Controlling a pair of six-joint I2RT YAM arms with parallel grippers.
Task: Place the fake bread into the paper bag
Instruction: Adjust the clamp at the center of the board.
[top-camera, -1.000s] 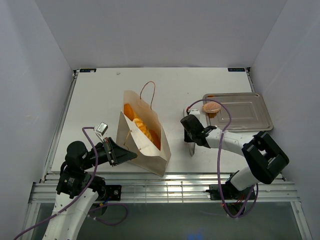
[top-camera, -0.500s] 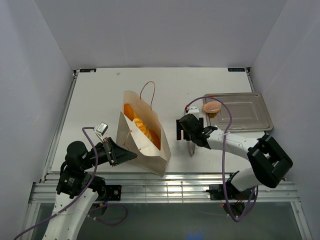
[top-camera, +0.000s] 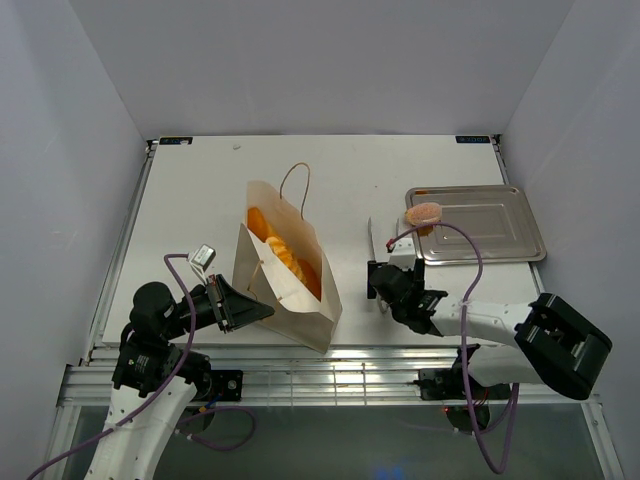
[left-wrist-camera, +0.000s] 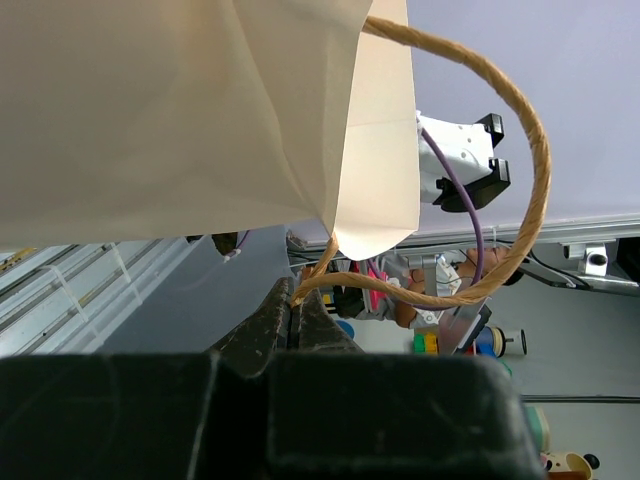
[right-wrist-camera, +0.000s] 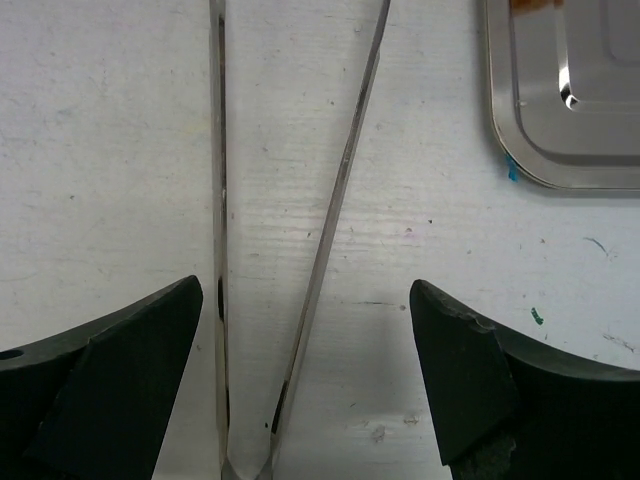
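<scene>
Sitting inside the paper bag (top-camera: 292, 300), several golden pieces of the fake bread (top-camera: 283, 254) show through its open mouth. One pinkish bun (top-camera: 423, 213) is still outside, well to the right of the bag, on the left edge of the metal tray (top-camera: 500, 228). Between bag and tray, the metal tongs (right-wrist-camera: 219, 200) lie flat on the table.

The right gripper (right-wrist-camera: 305, 350) was clenched a second ago and has since sprung wide apart. It grasps nothing, the tongs rest loose between its spread fingers, and the arm has slid back toward the near edge of the table, away from the bun. On the bag's near-left side, the left gripper (left-wrist-camera: 290, 318) stays clenched on the bag's cord handle (left-wrist-camera: 522, 180), holding the bag tilted and open.

Letting go of the tongs probably means either a fresh grip on them or taking the bun directly. Either way, that last bun is not yet bagged.
</scene>
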